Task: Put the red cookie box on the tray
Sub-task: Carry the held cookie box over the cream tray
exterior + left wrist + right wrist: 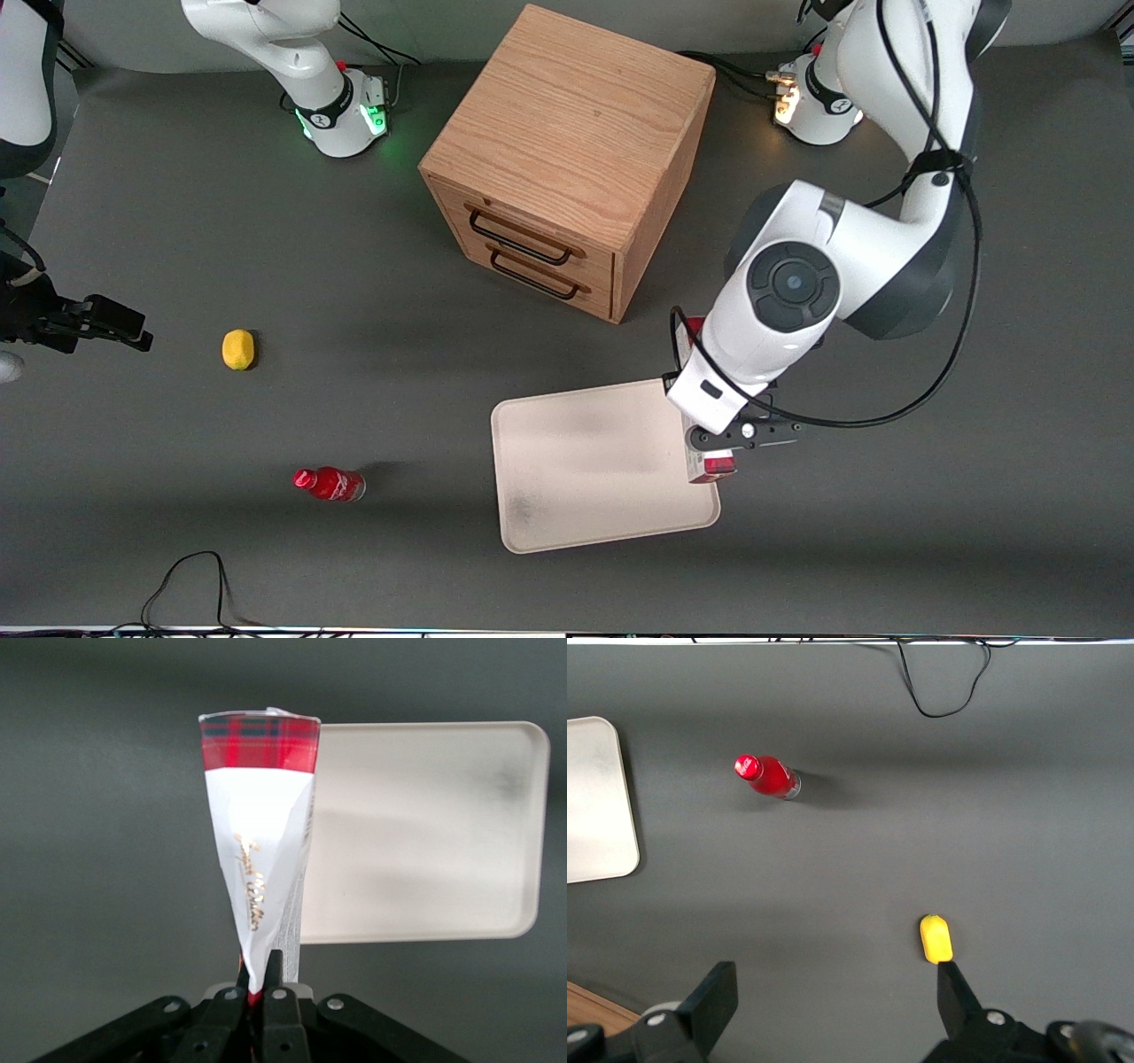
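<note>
The red cookie box, tartan red at one end with a white side facing the wrist camera, is pinched between the fingers of my left gripper, which is shut on it. In the front view the gripper hangs over the rim of the cream tray at the working arm's end. The arm's wrist covers most of the box there, so only its two ends show. The box runs along the tray's short side. Whether it touches the tray I cannot tell.
A wooden two-drawer cabinet stands farther from the front camera than the tray. Toward the parked arm's end lie a small red bottle and a yellow lemon. A black cable loops near the table's front edge.
</note>
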